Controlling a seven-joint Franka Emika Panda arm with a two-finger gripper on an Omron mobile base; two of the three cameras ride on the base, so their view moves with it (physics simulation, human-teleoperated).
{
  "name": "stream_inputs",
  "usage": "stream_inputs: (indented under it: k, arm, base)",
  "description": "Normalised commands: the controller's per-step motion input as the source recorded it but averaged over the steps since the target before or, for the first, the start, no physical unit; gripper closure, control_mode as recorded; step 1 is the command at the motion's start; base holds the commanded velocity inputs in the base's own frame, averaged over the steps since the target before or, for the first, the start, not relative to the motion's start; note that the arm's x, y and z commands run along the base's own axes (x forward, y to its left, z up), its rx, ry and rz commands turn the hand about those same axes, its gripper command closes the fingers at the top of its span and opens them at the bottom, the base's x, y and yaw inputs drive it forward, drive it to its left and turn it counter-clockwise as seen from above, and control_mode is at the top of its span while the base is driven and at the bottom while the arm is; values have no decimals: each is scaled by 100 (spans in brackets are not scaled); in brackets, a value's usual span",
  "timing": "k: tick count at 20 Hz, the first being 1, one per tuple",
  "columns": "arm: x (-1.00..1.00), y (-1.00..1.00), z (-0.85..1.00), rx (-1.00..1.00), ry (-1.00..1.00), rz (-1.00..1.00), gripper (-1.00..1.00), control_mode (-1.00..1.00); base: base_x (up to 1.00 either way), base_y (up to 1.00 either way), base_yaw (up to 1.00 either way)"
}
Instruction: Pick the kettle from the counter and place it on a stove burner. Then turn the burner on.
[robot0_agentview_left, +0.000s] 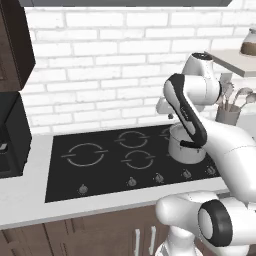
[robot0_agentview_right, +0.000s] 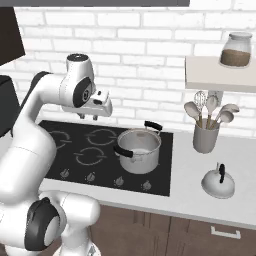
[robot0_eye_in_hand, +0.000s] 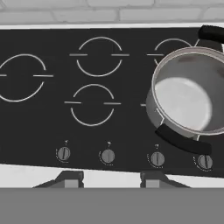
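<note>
The kettle (robot0_agentview_right: 218, 183), small, rounded and silvery with a black knob, stands on the off-white counter (robot0_agentview_right: 187, 196) to the right of the black cooktop. My gripper (robot0_agentview_right: 88, 118) hangs above the middle of the cooktop, far left of the kettle. In the hand view its dark fingertips (robot0_eye_in_hand: 70, 177) stand apart with nothing between them, so the gripper (robot0_eye_in_hand: 111, 178) is open. The stove burner (robot0_agentview_left: 86, 154), the largest ring, lies bare at the cooktop's left and also appears as the leftmost ring, the stove burner (robot0_eye_in_hand: 22, 78).
A wide steel pot (robot0_agentview_right: 138, 150) with two black handles sits on the cooktop's right side. Several knobs (robot0_eye_in_hand: 107, 155) line the cooktop's front edge. A grey utensil cup (robot0_agentview_right: 206, 137) stands behind the kettle, under a shelf holding a jar (robot0_agentview_right: 236, 50).
</note>
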Motion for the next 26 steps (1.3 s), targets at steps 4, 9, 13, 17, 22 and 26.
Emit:
stream_inputs:
  k: [4, 9, 13, 17, 22, 26]
  arm:
    - [-37, -35, 0, 4, -9, -7, -100, -100]
    - [-84, -99, 0, 12, -23, -15, -100, -100]
    - [-92, -100, 0, 13, -30, -16, -100, -100]
    - [-70, -100, 0, 11, -29, -16, -100, -100]
    - [-31, -95, 0, 6, -18, -8, -100, -100]
    - [-11, -84, 0, 0, -6, 1, -100, -100]
  base:
    - [0, 0, 0]
    - [0, 0, 0]
    - [0, 0, 0]
    - [0, 0, 0]
    - [0, 0, 0]
    - [0, 0, 0]
